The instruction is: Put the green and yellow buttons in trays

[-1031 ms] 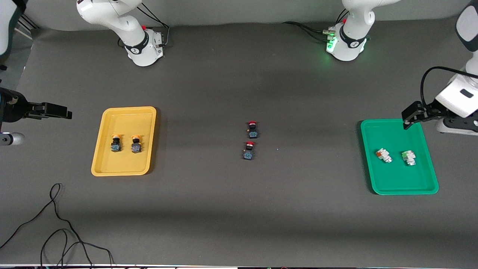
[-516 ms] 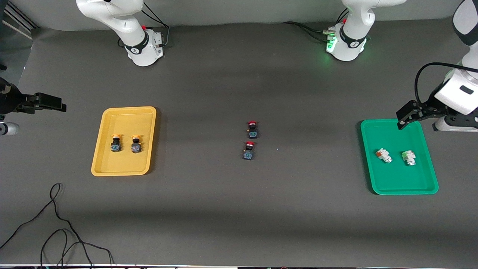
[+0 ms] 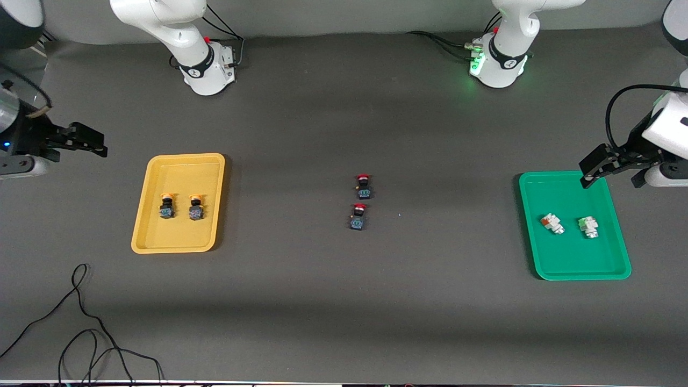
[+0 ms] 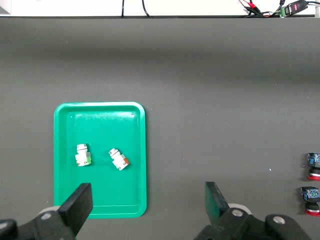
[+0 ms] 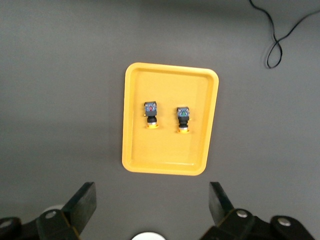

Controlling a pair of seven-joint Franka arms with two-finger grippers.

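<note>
- Where the dark grey table [image 3: 322, 301] runs toward the right arm's end, a shallow yellow plastic tray with rounded corners [image 3: 156, 242] holds two small push-button switches with orange-yellow caps on black-blue bodies [image 3: 166, 206] [image 3: 195, 207], side by side and apart.
- Shallow green plastic tray with rounded corners [image 3: 564, 269], toward the left arm's end: holds two whitish-silver switches, one with a green tip [image 3: 589, 226], the other [image 3: 552, 223] showing what looks like an orange-red mark.
- Two red-capped black switches [image 3: 364, 186] [image 3: 358, 216]: on the table between the trays, one nearer the front camera.
- Left gripper [image 4: 147, 202]: above the green tray's edge, fingers spread wide, holding nothing.
- Right gripper [image 5: 152, 202]: above bare table beside the yellow tray, fingers spread wide, holding nothing.
- Black cable [image 3: 80, 322]: looped on the table.
</note>
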